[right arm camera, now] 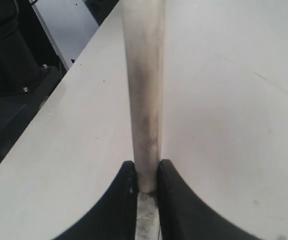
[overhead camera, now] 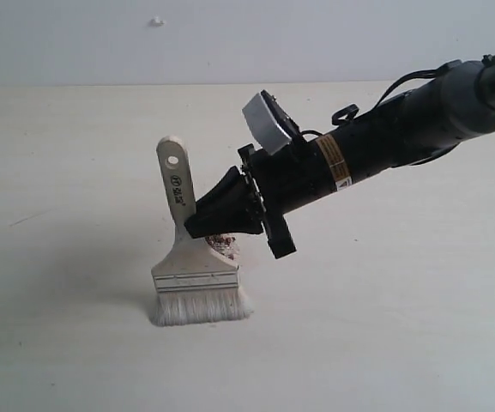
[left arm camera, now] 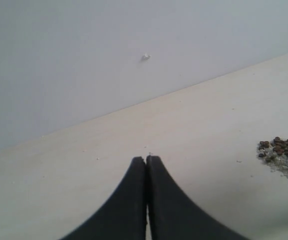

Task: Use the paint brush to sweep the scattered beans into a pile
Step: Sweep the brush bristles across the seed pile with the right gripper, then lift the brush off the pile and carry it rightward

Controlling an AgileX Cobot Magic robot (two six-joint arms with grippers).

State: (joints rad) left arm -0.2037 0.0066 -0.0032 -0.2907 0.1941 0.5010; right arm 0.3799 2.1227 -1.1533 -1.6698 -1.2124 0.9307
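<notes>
beans [overhead camera: 223, 245]: a small reddish-brown cluster mixed with whitish grains is seen on the worktop [overhead camera: 384, 326], just behind the brush; in the left wrist view [left arm camera: 279, 151] it is cut off by the picture's edge
pile: judged largely formed, since no stray beans can be made out elsewhere, though single ones may be too small to be seen
paint brush [overhead camera: 197, 275]: stood nearly upright with the handle [right arm camera: 144, 90] tilted a little; the white bristles are pressed onto the worktop and splayed, just beside the beans
right jaws: closed narrowly on the lower handle, above the metal band, so the brush is gripped between them
left jaws: pressed fully together with nothing held, over bare worktop, apart from the brush
step in hand: a short stroke toward the cluster is judged to be under way
done well: the bristle edge is best laid flat so that nothing slips under a corner; light pressure is advised, as splayed bristles may flick beans outward; strokes are best started outside the cluster and drawn inward, with the brush lifted on the way back
risk: round beans are likely to roll on the smooth surface if struck fast
</notes>
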